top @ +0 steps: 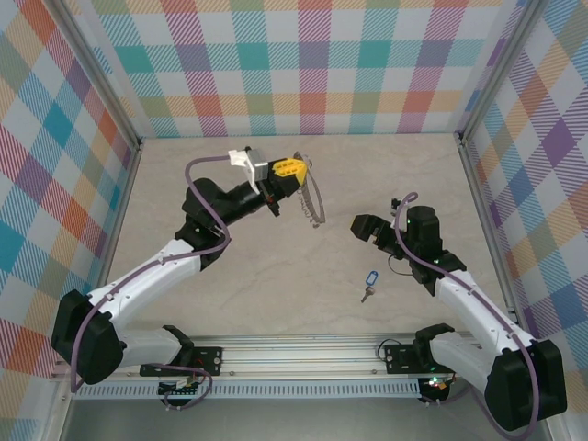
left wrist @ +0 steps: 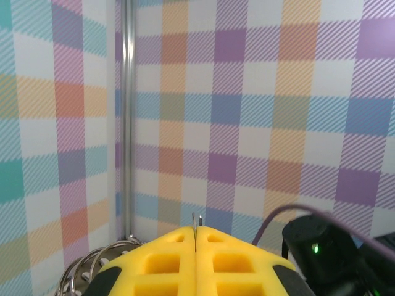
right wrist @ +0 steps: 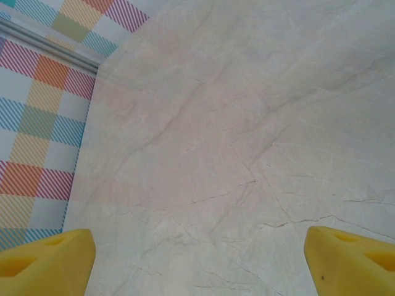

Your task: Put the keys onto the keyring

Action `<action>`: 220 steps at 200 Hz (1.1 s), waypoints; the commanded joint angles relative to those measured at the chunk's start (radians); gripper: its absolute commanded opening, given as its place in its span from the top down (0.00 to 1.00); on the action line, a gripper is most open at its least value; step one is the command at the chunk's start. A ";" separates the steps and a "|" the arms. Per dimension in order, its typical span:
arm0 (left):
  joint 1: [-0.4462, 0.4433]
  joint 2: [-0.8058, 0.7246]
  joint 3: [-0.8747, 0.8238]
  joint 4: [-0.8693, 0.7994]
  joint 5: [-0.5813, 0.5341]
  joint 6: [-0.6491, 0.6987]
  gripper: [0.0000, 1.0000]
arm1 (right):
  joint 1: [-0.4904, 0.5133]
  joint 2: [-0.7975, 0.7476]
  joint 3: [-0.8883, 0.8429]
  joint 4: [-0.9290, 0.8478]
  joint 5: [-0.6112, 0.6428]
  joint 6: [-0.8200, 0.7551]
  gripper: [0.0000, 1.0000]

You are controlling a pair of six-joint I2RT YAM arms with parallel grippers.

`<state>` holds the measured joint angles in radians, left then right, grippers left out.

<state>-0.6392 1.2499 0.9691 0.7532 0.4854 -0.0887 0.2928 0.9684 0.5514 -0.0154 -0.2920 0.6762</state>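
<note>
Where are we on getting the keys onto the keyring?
Done: the left gripper is shut on the keyring, its wire pinched between the fingers. In hand: the right gripper is open over the table, holding nothing. Left: the keys lie on the table near it, ungrasped; they need picking up and threading on.

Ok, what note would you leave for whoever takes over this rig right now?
Left hand: shut on the keyring, held up near the back of the table.
Right hand: open and empty, over the table.
The key with its blue tag lies on the table, just nearer than the right hand.
Done: ring gripped.
Left: pick up the key and thread it onto the ring.
</note>
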 commanded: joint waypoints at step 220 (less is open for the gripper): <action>-0.013 -0.103 0.024 -0.050 -0.086 -0.028 1.00 | -0.006 0.088 0.042 -0.499 0.298 0.118 0.59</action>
<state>-0.6392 1.1912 1.0172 0.7128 0.4412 -0.1307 0.2928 1.0260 0.6167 -0.4416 -0.0521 0.7574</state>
